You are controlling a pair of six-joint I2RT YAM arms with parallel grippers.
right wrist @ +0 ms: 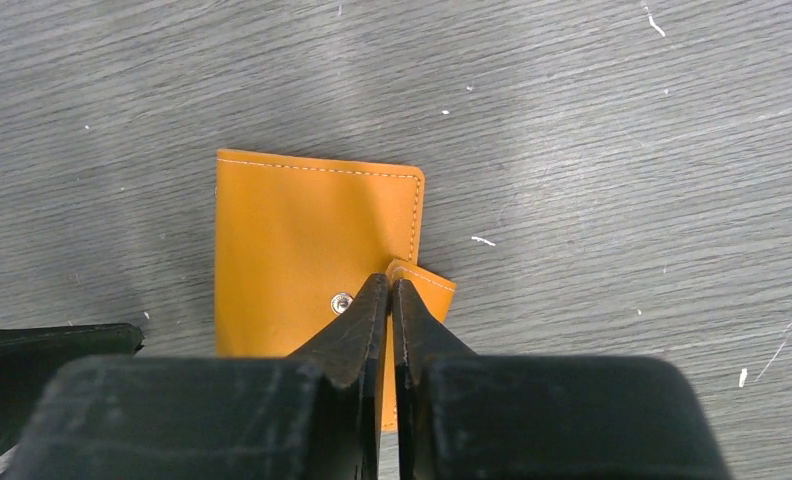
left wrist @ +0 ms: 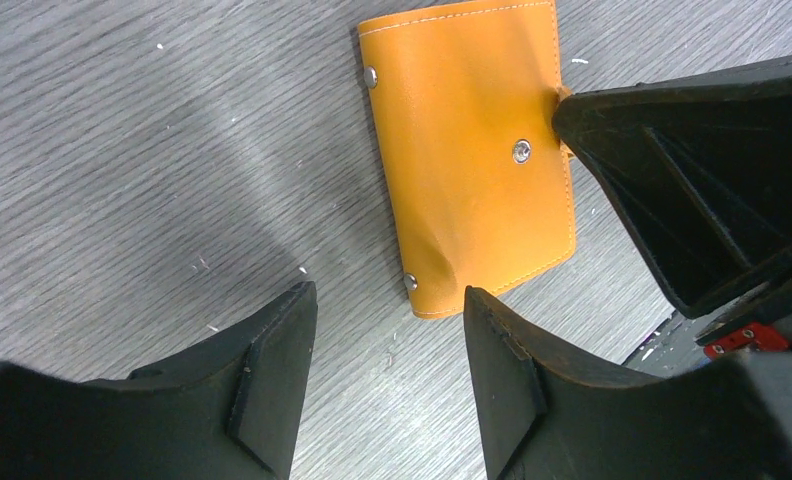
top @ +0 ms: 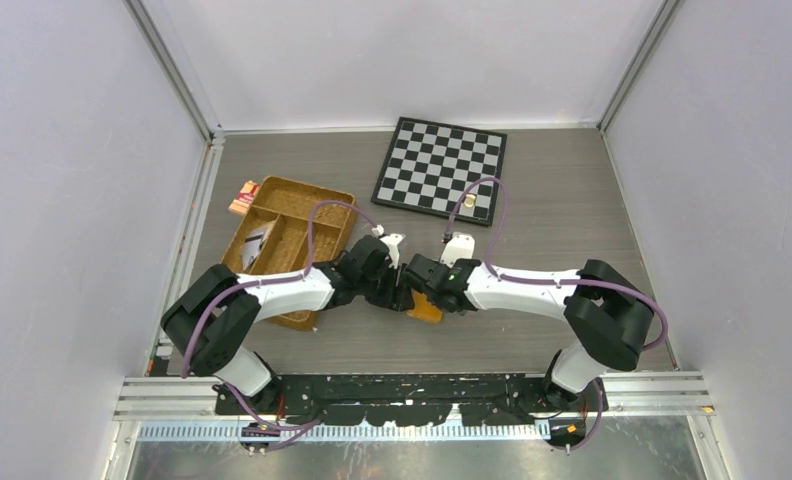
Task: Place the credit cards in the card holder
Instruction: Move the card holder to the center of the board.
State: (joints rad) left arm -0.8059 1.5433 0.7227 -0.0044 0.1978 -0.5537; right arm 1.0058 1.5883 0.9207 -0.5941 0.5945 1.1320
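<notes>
The orange card holder (left wrist: 472, 150) lies flat and closed on the grey table, its metal snap facing up. It also shows in the top view (top: 429, 310) and in the right wrist view (right wrist: 302, 235). My right gripper (right wrist: 390, 284) is shut on the holder's edge tab next to the snap, with orange showing between the fingers. My left gripper (left wrist: 387, 295) is open and empty, with its fingers just off the holder's near corner. In the top view both grippers, left (top: 396, 296) and right (top: 418, 292), meet over the holder. No credit card shows clearly.
A brown woven divided tray (top: 317, 195) stands at the left, with a pale flat thing (top: 256, 243) in one compartment; I cannot tell what it is. A red-and-tan packet (top: 242, 197) lies beside it. A chessboard (top: 440, 165) lies at the back.
</notes>
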